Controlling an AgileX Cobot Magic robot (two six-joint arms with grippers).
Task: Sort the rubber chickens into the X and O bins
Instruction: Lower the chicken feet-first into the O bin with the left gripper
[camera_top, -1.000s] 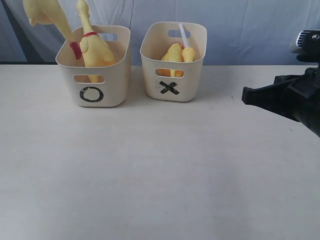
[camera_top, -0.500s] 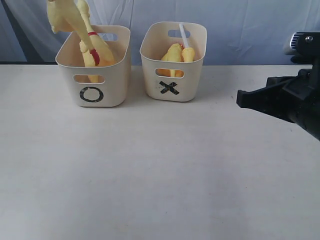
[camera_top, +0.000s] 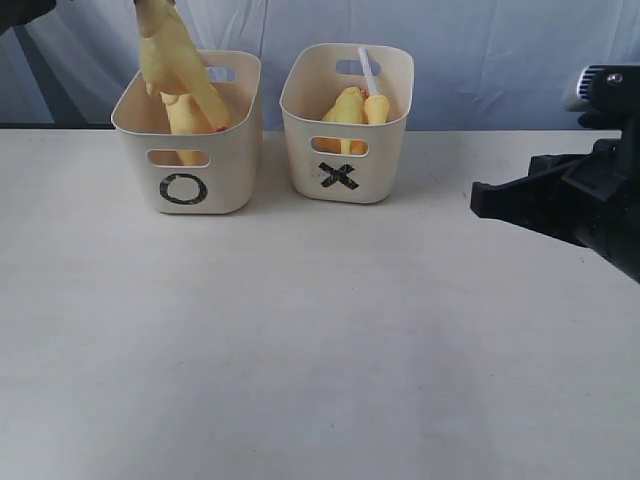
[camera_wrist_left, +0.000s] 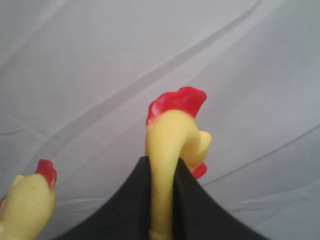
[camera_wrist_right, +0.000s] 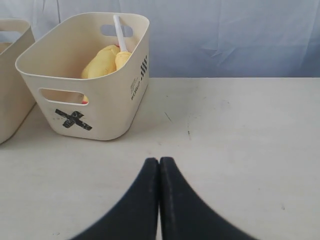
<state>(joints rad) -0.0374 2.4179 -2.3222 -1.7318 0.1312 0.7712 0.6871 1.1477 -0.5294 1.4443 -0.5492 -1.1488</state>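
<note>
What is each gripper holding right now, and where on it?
Left gripper pinches a rubber chicken by its neck, just below the red-combed head. Right gripper is shut on nothing.

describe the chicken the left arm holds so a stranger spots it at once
On the table, find the tub marked O. A long yellow chicken slants down into it, pinched by the left end effector. Unlike the chickens resting inside the tubs, it rises well above the rim.
</note>
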